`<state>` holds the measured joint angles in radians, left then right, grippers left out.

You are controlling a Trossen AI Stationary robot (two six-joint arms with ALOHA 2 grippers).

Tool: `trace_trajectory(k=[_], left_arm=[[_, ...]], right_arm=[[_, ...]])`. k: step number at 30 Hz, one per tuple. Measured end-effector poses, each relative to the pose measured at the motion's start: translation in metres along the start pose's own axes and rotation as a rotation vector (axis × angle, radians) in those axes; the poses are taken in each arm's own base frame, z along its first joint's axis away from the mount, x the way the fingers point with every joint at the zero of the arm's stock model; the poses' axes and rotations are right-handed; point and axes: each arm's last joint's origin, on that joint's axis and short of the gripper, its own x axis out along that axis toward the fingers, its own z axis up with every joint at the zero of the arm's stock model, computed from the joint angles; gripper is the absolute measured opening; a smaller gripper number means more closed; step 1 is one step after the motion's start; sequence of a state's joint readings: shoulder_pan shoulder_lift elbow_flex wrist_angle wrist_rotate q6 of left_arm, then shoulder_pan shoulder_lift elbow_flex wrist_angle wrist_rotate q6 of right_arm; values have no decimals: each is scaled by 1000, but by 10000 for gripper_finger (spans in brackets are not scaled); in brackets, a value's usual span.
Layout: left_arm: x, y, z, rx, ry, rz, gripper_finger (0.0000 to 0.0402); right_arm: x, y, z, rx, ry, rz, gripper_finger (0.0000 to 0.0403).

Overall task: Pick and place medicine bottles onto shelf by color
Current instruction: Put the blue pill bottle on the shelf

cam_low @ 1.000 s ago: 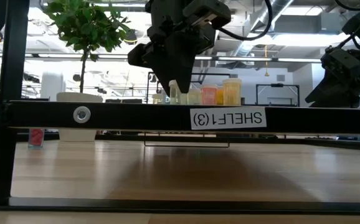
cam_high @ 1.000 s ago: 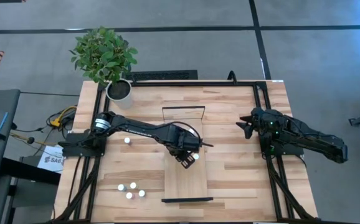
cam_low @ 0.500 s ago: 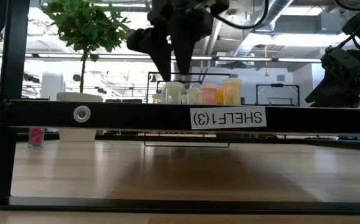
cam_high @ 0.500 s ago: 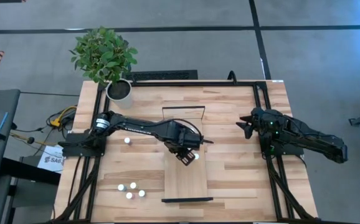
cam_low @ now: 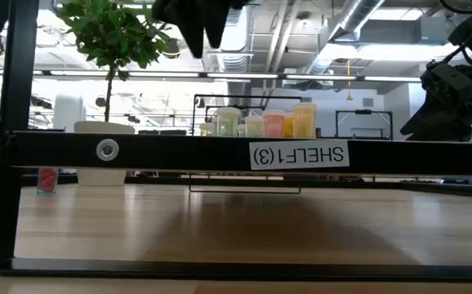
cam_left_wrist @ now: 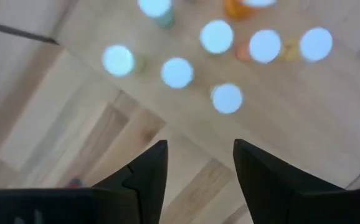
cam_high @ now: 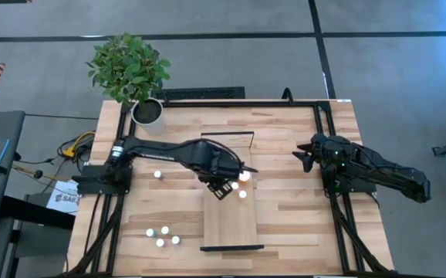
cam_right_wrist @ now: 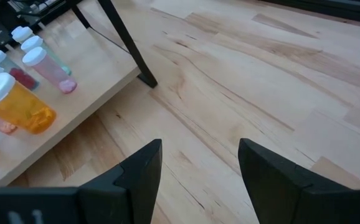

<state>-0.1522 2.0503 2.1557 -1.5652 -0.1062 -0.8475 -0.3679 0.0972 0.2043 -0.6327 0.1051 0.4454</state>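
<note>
The shelf (cam_high: 228, 224) is a long light-wood panel with black end frames in the middle of the table. Several white-capped medicine bottles (cam_low: 255, 125) stand on it in a group, among them a greenish one (cam_low: 228, 122), a pink one (cam_low: 274, 124) and a larger orange one (cam_right_wrist: 19, 103). More bottles (cam_high: 162, 235) stand on the table at the near left, and one (cam_high: 157, 174) stands alone. My left gripper (cam_left_wrist: 198, 168) hangs open above the shelf's bottles (cam_left_wrist: 227, 98), pointing down and holding nothing. My right gripper (cam_right_wrist: 198, 168) waits open at the table's right.
A potted plant (cam_high: 147, 110) stands at the table's far left corner. A black frame bar labelled SHELF1(3) (cam_low: 298, 153) crosses the low view in front. Bare wood lies between the shelf and my right arm (cam_high: 369, 168).
My left gripper has opened and let go of the greenish bottle, which stays upright on the shelf beside the others. The gripper has then risen straight up, clear of the bottles, and moved a little toward the table's far edge.
</note>
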Motion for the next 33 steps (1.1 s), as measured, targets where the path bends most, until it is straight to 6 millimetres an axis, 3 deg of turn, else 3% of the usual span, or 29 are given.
trace_trajectory(k=[5, 10, 14, 21, 25, 33], left_arm=[[-15, 23, -18, 8, -21, 27, 171], [-12, 64, -51, -56, 29, 99, 171], [2, 96, -79, -183, 51, 119, 171], [40, 129, -115, -317, 47, 84, 171], [56, 145, -127, -347, 47, 86, 171], [74, 158, -133, -318, 58, 103, 171]], right_arm=[[0, 0, 0, 0, 1, -1, 234], [0, 0, 0, 0, 0, 0, 234], [0, 0, 0, 0, 1, 0, 234], [0, 0, 0, 0, 1, 0, 234], [0, 0, 0, 0, 1, -1, 234], [0, 0, 0, 0, 1, -1, 234]])
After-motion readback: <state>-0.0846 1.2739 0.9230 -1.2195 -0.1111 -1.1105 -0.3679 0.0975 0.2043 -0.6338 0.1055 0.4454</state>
